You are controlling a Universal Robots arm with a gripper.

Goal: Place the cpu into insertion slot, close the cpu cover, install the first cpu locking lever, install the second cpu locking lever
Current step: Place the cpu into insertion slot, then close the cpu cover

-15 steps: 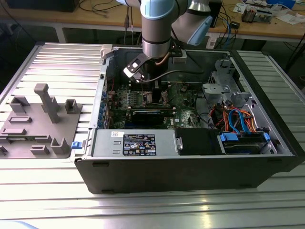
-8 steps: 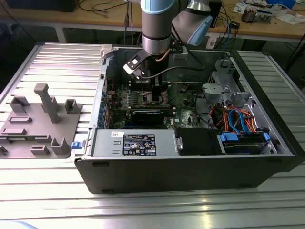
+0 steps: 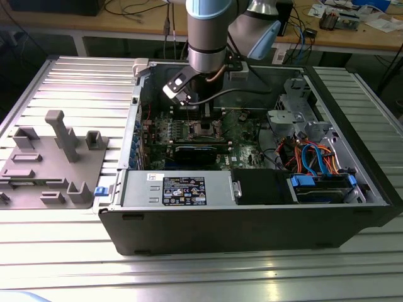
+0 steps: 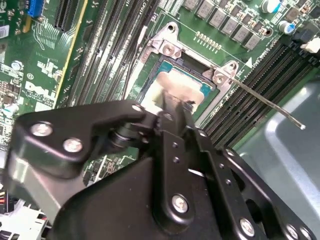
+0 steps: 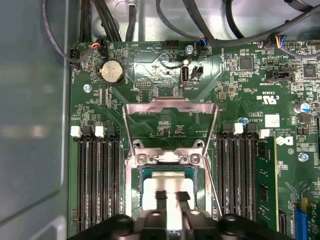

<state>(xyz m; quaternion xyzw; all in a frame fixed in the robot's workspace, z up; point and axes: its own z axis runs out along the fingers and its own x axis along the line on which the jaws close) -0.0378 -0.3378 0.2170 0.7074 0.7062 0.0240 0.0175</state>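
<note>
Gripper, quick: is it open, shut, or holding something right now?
Gripper: over the cpu that lies in the insertion slot; open, shut or holding cannot be told.

Bright overhead light streaks pale glare across the ribbed bench (image 3: 208, 277) in the exterior view, while the case (image 3: 252, 226) interior sits shadowed. In the second wrist view the near gripper (image 4: 174, 106) looks soft, with sheen on its black body
</note>
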